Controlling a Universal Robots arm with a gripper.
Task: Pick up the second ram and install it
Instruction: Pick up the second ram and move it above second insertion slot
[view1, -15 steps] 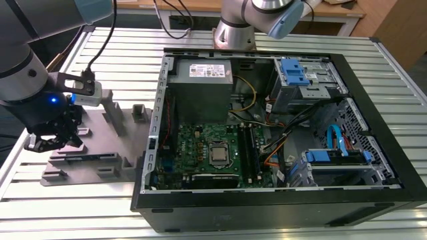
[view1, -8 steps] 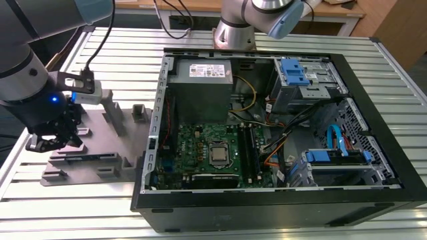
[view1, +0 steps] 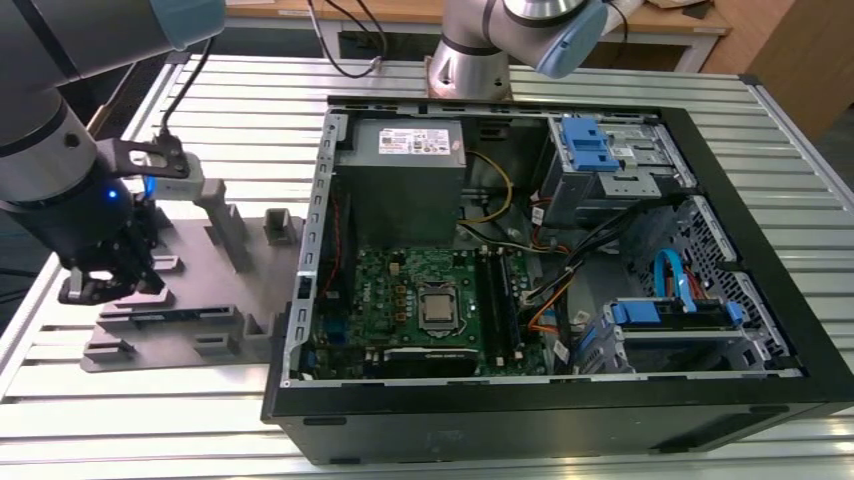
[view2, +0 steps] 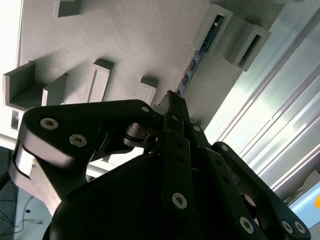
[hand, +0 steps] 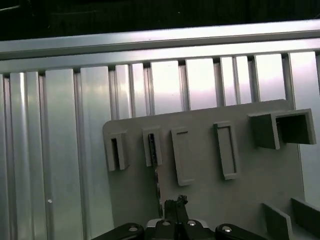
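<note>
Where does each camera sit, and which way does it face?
Exterior view: above the table, looking down on the open computer case and grey holder plate; arm and claw at the exterior view's left.
First wrist view: on the arm, looking past the claw at plate and table.
Second wrist view: on the arm, behind the claw linkage, facing the second ram.
Both wrist views share claw and plate.
</note>
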